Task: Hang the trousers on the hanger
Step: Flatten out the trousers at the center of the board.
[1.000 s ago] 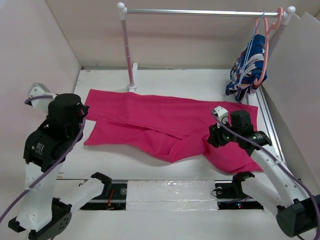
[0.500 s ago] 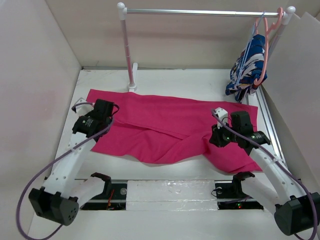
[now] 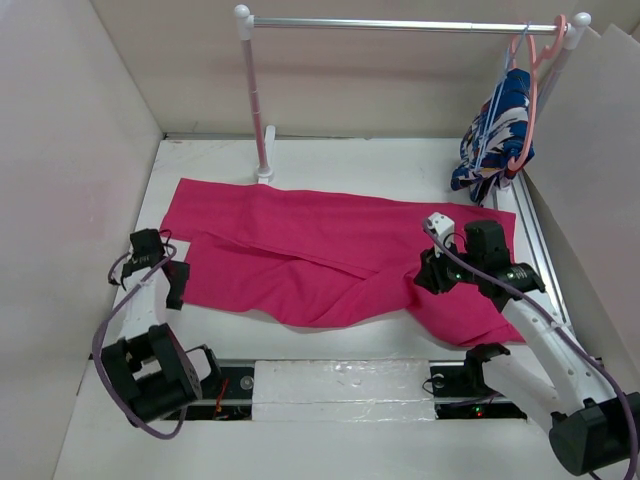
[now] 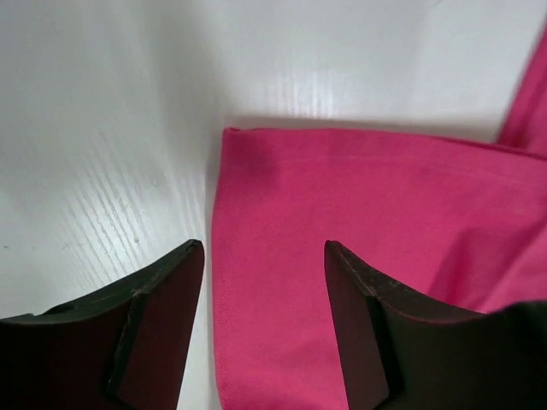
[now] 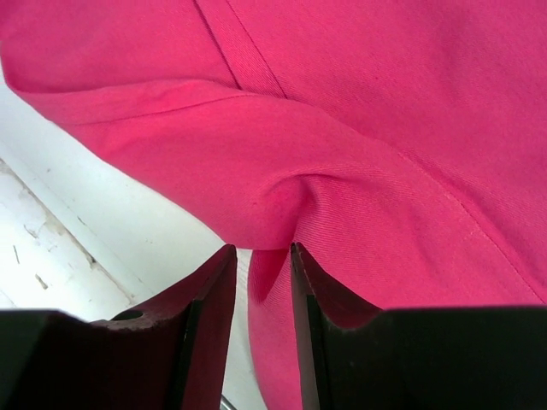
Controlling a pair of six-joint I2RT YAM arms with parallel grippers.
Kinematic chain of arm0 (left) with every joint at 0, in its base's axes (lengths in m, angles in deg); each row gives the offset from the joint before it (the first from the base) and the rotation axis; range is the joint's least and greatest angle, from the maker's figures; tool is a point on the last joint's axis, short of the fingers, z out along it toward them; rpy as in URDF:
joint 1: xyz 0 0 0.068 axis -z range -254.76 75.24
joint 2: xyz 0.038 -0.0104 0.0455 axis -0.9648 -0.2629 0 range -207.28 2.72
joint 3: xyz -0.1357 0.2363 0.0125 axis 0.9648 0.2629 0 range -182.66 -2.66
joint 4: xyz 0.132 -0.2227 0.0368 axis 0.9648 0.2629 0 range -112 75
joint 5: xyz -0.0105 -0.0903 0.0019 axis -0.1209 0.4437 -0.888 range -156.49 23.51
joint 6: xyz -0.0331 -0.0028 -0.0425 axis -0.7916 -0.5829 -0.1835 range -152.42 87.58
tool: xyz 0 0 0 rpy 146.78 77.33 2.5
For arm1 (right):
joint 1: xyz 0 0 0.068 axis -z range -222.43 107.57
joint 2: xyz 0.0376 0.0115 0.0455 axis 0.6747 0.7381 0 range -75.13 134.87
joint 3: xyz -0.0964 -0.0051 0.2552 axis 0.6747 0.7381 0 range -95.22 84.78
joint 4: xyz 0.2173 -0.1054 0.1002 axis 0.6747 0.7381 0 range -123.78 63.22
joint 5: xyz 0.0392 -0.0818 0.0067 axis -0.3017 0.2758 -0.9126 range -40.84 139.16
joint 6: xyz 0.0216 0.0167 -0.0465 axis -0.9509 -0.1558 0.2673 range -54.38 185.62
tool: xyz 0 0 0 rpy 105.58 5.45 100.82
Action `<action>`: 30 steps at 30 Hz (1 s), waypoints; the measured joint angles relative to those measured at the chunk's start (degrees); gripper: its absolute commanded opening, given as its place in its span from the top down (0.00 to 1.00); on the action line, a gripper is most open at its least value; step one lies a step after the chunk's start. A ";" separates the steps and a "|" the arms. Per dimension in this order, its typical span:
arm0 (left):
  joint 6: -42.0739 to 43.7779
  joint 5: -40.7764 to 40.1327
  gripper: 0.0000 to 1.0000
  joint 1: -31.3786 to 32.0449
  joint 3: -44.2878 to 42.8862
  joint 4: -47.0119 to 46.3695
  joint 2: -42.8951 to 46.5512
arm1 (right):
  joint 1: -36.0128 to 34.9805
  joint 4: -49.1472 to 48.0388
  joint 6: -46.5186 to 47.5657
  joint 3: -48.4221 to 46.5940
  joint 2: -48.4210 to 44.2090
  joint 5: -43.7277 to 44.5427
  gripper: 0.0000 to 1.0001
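1 trousers (image 4: 359, 256) hem just ahead L claw (image 4: 261, 248).

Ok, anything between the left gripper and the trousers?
Nothing. The left wrist view shows the left gripper open, straddling the edge of the trousers, with bare table beside.

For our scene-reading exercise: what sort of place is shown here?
Probably a robot lab cell for garment handling: a white walled table, a clothes rail, and magenta trousers spread between the left arm and right arm.
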 measured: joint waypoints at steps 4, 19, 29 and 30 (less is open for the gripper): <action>0.55 2.10 0.33 -0.02 3.45 -2.62 -3.91 | 0.00 -0.96 0.02 -0.04 0.13 -1.51 0.62; 1.97 2.16 1.00 -0.04 3.85 -12.76 -10.75 | 0.00 -1.66 -0.55 -1.77 0.24 -3.13 0.62; 5.86 -4.74 1.00 0.50 -4.37 -1.49 2.93 | 0.00 -1.66 -1.97 -2.03 -0.46 0.11 0.38; 5.95 -6.54 1.00 0.94 -6.95 0.33 5.92 | 0.00 -1.62 -2.16 -1.88 -0.17 0.15 0.38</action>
